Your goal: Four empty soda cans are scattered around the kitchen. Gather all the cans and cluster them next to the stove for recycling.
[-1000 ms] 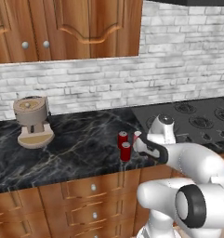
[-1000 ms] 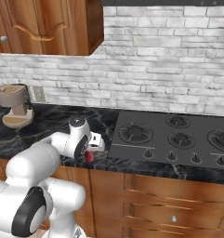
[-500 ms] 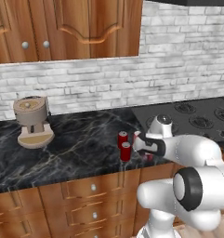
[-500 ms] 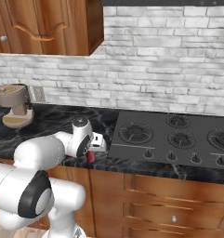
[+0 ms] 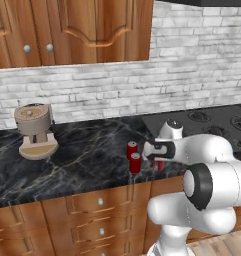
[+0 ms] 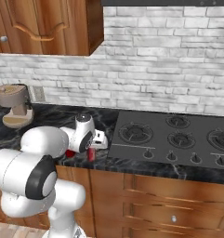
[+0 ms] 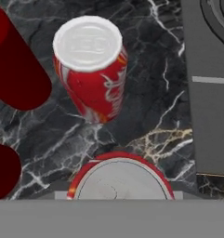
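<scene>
**Cans gathering beside the stove**

Small red cylindrical soda cans with silvery tops (image 5: 134, 156) stand clustered on the black veined marble table (image 5: 82, 160), just left of the flat black stove (image 6: 178, 137). Four seem present, so little remains. The tool (image 5: 159, 150) hangs directly over one can (image 7: 120, 179), probably still clenched on it.

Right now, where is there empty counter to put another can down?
The wide bare marble counter between the coffee machine and the soda cans is free. It is crowded by the stove, where cans cluster under the gripper.
</scene>
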Controlling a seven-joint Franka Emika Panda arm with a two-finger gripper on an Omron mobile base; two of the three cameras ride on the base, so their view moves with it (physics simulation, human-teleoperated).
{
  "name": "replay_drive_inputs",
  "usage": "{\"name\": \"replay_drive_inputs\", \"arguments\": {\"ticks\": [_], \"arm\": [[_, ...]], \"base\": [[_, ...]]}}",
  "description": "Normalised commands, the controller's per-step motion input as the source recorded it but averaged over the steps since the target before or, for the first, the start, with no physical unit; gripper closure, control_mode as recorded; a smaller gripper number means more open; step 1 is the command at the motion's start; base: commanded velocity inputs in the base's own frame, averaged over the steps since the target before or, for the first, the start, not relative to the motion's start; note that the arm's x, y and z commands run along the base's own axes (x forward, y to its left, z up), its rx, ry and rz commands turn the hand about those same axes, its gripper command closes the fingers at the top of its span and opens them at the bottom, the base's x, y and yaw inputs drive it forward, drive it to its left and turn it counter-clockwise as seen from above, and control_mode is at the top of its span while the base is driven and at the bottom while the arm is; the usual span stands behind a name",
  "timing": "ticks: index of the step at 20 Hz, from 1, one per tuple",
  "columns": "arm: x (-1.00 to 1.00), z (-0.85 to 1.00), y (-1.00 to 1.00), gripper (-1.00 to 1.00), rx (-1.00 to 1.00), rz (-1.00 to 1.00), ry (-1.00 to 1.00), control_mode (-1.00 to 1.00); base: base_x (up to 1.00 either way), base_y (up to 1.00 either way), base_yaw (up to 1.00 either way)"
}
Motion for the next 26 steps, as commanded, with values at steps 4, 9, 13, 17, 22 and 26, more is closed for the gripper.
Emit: {"name": "replay_drive_inputs", "arguments": {"ticks": [4, 9, 13, 17, 22, 26], "arm": [[-0.06, 0.15, 0.00, -1.00, 0.00, 0.02, -0.05, -1.00], [-0.03, 0.04, 0.03, -1.00, 0.00, 0.02, -0.06, -1.00], [-0.23, 0.46, 0.00, -1.00, 0.00, 0.00, -0.12, -1.00], [-0.19, 0.86, 0.00, -1.00, 0.00, 0.00, -0.06, -1.00], [-0.40, 0.74, 0.09, -1.00, 0.00, 0.00, 0.02, -1.00], [-1.00, 0.54, 0.10, -1.00, 0.01, 0.00, -0.01, -1.00]], "base": [[0.00, 0.00, 0.00], [0.00, 0.00, 0.00], [0.00, 0.00, 0.00], [0.00, 0.00, 0.00], [0.00, 0.00, 0.00], [0.00, 0.00, 0.00]]}}
